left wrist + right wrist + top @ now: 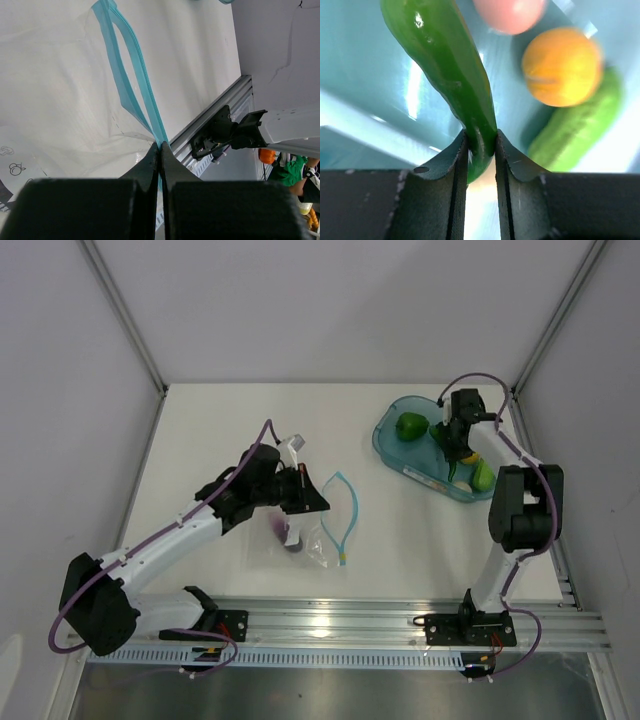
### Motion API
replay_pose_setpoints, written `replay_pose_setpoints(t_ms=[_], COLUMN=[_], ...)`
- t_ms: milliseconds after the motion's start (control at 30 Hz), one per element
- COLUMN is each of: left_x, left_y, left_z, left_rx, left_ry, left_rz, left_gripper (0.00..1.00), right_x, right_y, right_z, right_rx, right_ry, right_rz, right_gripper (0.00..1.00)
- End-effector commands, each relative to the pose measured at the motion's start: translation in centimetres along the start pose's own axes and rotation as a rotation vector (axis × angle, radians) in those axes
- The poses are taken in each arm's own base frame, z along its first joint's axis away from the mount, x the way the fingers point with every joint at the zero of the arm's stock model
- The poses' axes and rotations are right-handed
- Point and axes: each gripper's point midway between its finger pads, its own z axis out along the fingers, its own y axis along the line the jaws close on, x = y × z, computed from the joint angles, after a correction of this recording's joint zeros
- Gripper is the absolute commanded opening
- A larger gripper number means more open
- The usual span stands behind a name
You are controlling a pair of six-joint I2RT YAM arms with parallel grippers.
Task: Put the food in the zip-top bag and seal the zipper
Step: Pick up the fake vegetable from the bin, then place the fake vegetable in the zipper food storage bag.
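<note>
The clear zip-top bag (318,545) lies in front of my left arm with its mouth gaping. Its light-blue zipper (345,510) forms an open loop. A purple eggplant (290,543) shows inside the bag. My left gripper (318,502) is shut on the zipper strip (125,65), pinched at the fingertips (161,146). My right gripper (458,445) hangs over the teal tub (390,445), shut on a long dark-green vegetable (445,55) at its thin end (480,137). In the tub lie a green pepper (410,426), a pink egg-shaped piece (510,12), an orange round fruit (562,65) and a lighter green vegetable (575,130).
The aluminium rail (400,625) with the arm bases runs along the near edge. White walls with metal posts (125,315) enclose the table on the left, back and right. The tub sits close to the right wall.
</note>
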Motion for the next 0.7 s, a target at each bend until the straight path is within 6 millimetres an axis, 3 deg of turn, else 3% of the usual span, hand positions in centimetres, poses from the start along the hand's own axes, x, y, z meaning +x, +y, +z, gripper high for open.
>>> replay_pose_setpoints(t_ms=[0, 67, 167, 333, 367, 533, 567, 667], left_x=[-2.0, -2.0, -2.3, -2.9, -3.1, -3.2, -3.1, -3.0], left_y=[-2.1, -2.1, -2.2, -2.6, -2.8, -3.0, -2.7, -2.6], left_z=[-1.4, -1.5, -1.5, -1.3, -1.3, -1.1, -1.0, -0.9], left_rx=[0.049, 0.047, 0.043, 0.051, 0.058, 0.067, 0.062, 0.063], left_ry=[-0.063, -0.063, -0.074, -0.085, -0.090, -0.089, -0.090, -0.089], left_rz=[0.035, 0.037, 0.039, 0.044, 0.046, 0.051, 0.051, 0.049], left_gripper=[0.01, 0.01, 0.01, 0.01, 0.01, 0.01, 0.00, 0.00], right_x=[-5.4, -6.7, -7.7, -7.5, -7.3, -2.7, -0.4, 3.2], right_y=[-1.3, -1.5, 0.0, 6.6, 9.1, 17.6, 20.2, 23.0], right_z=[-5.2, -7.4, -10.0, -13.9, -15.5, -19.0, -20.4, -22.1], right_rx=[0.051, 0.053, -0.032, -0.350, -0.445, -0.668, -0.750, -0.804], right_ry=[-0.236, -0.298, -0.345, -0.353, -0.350, -0.142, -0.045, 0.057], right_rz=[0.005, 0.041, 0.096, 0.234, 0.266, 0.226, 0.179, 0.129], right_gripper=[0.12, 0.10, 0.00, 0.00, 0.00, 0.00, 0.00, 0.00])
